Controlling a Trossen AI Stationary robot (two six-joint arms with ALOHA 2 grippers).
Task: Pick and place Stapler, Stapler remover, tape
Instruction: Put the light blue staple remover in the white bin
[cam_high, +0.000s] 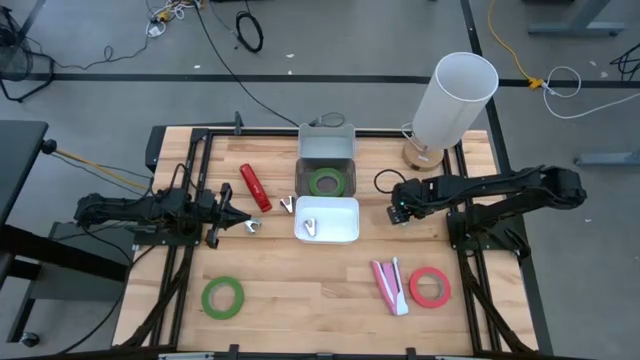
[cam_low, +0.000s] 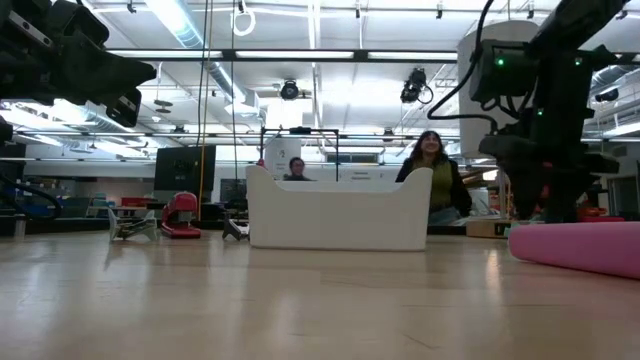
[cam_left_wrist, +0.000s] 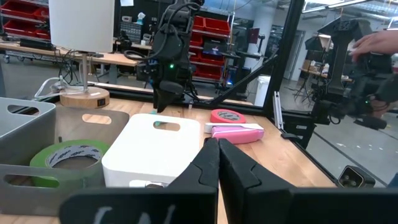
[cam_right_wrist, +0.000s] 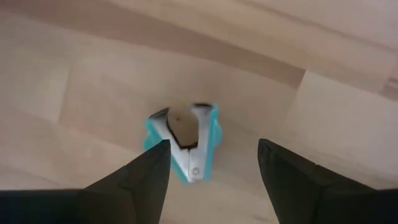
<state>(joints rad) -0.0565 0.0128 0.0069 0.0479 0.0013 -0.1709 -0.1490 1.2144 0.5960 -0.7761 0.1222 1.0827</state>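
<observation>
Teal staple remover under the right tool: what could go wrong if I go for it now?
The teal staple remover lies skewed between the open fingers of the right tool, so closing may push it aside. It is also low and small, so the fingertips may scrape the wooden table.

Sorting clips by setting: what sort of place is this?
Likely a robotics lab or workshop: a wooden table on a concrete floor with loose cables, red parts bins on shelving, and people at workbenches behind.
</observation>
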